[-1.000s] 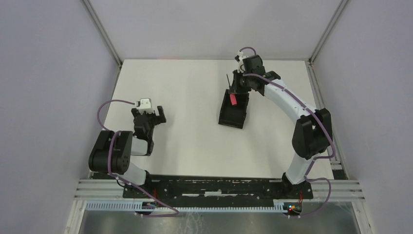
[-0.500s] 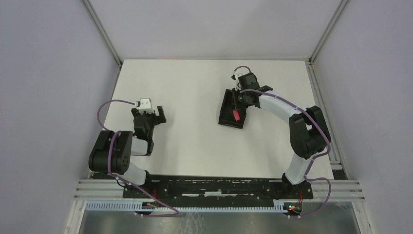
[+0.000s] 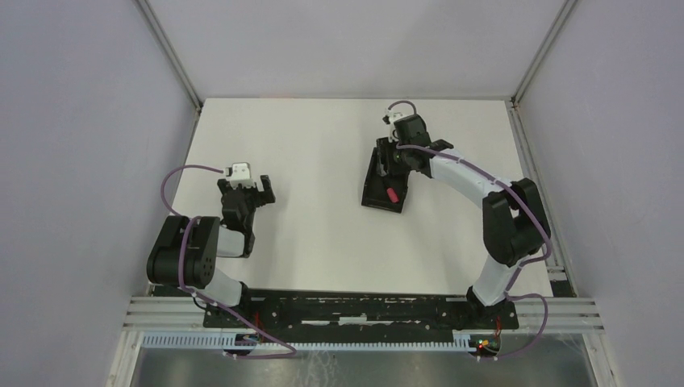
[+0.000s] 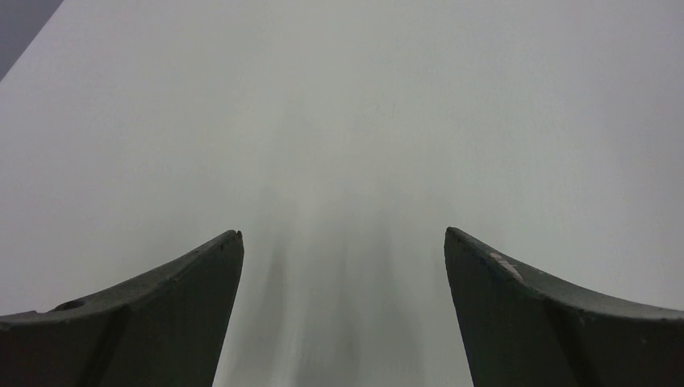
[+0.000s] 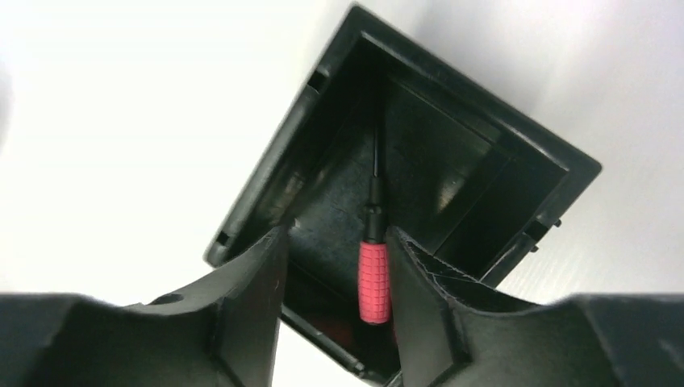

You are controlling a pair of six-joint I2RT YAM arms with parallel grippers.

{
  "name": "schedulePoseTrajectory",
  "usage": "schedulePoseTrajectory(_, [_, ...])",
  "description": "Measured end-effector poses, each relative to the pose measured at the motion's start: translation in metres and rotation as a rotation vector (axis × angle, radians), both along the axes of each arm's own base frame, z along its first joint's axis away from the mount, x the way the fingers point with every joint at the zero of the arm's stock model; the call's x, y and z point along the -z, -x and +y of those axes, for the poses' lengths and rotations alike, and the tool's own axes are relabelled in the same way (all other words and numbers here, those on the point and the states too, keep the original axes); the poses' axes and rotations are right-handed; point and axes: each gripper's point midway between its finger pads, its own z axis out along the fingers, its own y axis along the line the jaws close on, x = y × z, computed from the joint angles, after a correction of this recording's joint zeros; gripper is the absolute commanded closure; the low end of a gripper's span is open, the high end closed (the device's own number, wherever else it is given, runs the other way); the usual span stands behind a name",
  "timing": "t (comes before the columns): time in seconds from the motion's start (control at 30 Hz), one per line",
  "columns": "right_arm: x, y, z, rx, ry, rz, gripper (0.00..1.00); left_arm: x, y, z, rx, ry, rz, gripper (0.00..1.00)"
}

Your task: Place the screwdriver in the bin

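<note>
The screwdriver (image 5: 373, 282), with a red handle and a thin black shaft, lies inside the black bin (image 5: 492, 101), its shaft pointing toward the bin's far corner. My right gripper (image 5: 337, 234) is open and hangs low over the bin. The handle sits between the fingers, close beside the right one, with a clear gap on its left side. In the top view the red handle (image 3: 392, 194) shows in the bin (image 3: 373, 189) just below the right gripper (image 3: 394, 164). My left gripper (image 3: 246, 190) stands open at the left, empty above the bare table (image 4: 343, 234).
The white table (image 3: 314, 161) is enclosed by grey walls at the back and both sides. The bin sits right of centre, toward the back. The arm bases and a black rail (image 3: 355, 310) line the near edge.
My right gripper came down over the bin with the screwdriver and its jaws have opened. The screwdriver now lies in the bin, out of the grip. The left arm has not moved.
</note>
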Motion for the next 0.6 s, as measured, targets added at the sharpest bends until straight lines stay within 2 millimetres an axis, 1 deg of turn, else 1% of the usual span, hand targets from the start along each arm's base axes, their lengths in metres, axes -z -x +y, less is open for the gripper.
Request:
schedulePoseTrajectory(0.03, [-0.009, -0.002, 0.001, 0.0, -0.009, -0.019, 0.05, 0.0, 0.0, 0.0, 0.0, 0.0, 0.0, 0.0])
schedulePoseTrajectory(0.07, [-0.017, -0.004, 0.002, 0.005, -0.022, -0.035, 0.02, 0.0, 0.0, 0.0, 0.0, 0.0, -0.001, 0.0])
schedulePoseTrajectory(0.17, [-0.053, -0.008, 0.001, -0.005, -0.039, -0.122, 0.02, 0.0, 0.0, 0.0, 0.0, 0.0, 0.0, 0.0])
schedulePoseTrajectory(0.3, [-0.116, -0.008, -0.009, -0.006, -0.051, -0.296, 0.02, 0.0, 0.0, 0.0, 0.0, 0.0, -0.001, 0.0])
schedulePoseTrajectory(0.33, [-0.137, -0.008, -0.015, 0.002, -0.049, -0.362, 0.02, 0.0, 0.0, 0.0, 0.0, 0.0, 0.0, 0.0])
schedulePoseTrajectory(0.37, [-0.152, -0.007, -0.02, 0.013, -0.045, -0.413, 0.02, 0.0, 0.0, 0.0, 0.0, 0.0, -0.001, 0.0])
schedulePoseTrajectory(0.43, [-0.183, 0.0, -0.039, 0.052, -0.025, -0.543, 0.02, 0.0, 0.0, 0.0, 0.0, 0.0, 0.0, 0.0])
schedulePoseTrajectory(0.5, [-0.199, 0.011, -0.059, 0.098, 0.004, -0.635, 0.02, 0.0, 0.0, 0.0, 0.0, 0.0, -0.001, 0.0])
schedulePoseTrajectory(0.57, [-0.2, 0.025, -0.08, 0.142, 0.041, -0.7, 0.02, 0.0, 0.0, 0.0, 0.0, 0.0, 0.0, 0.0])
schedulePoseTrajectory(0.6, [-0.195, 0.032, -0.09, 0.162, 0.06, -0.727, 0.02, 0.0, 0.0, 0.0, 0.0, 0.0, 0.0, 0.0])
